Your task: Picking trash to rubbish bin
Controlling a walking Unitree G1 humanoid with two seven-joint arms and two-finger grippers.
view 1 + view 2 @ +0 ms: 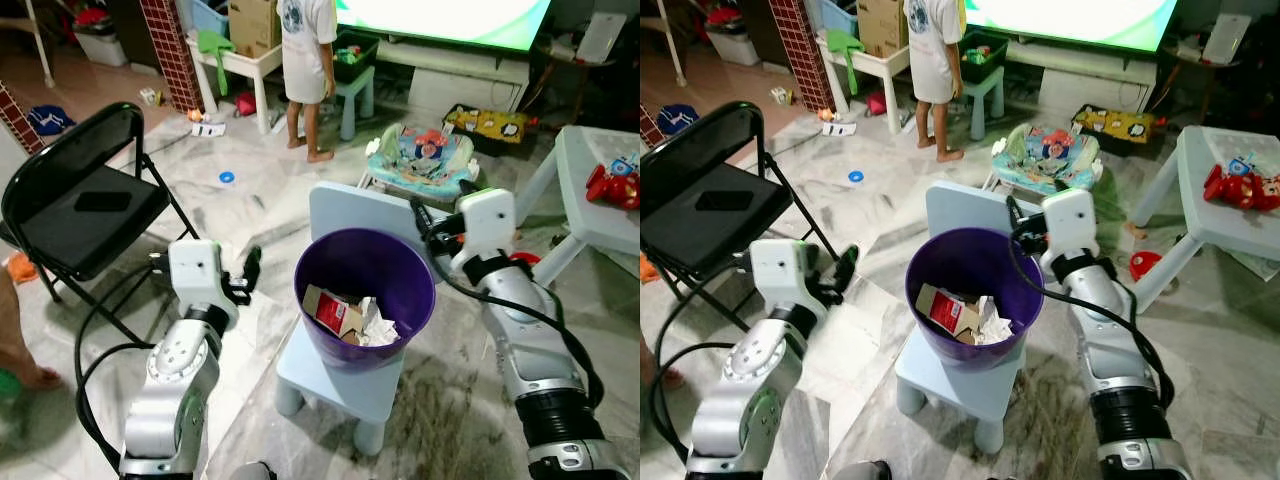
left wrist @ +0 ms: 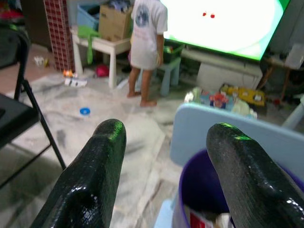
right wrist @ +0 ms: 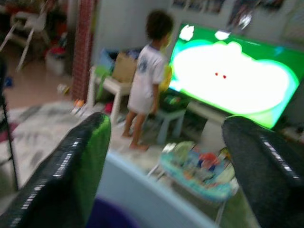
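A purple rubbish bin (image 1: 350, 258) stands on the seat of a small pale blue chair (image 1: 335, 378). Inside it lie a red and brown carton (image 1: 333, 311) and crumpled white paper (image 1: 378, 326). My left gripper (image 1: 248, 272) hovers just left of the bin at rim height. In the left wrist view the left gripper (image 2: 164, 137) is open with nothing between its fingers. My right gripper (image 1: 432, 222) is at the bin's far right rim, by the chair's backrest. In the right wrist view the right gripper (image 3: 166, 137) is open and holds nothing.
A black folding chair (image 1: 80, 205) stands to the left, a white table (image 1: 590, 225) with a red toy (image 1: 612, 185) to the right. A baby bouncer (image 1: 425, 155) lies behind the bin. A person (image 1: 305, 50) stands before the lit TV (image 1: 440, 15). A bare leg (image 1: 20, 350) shows at the left edge.
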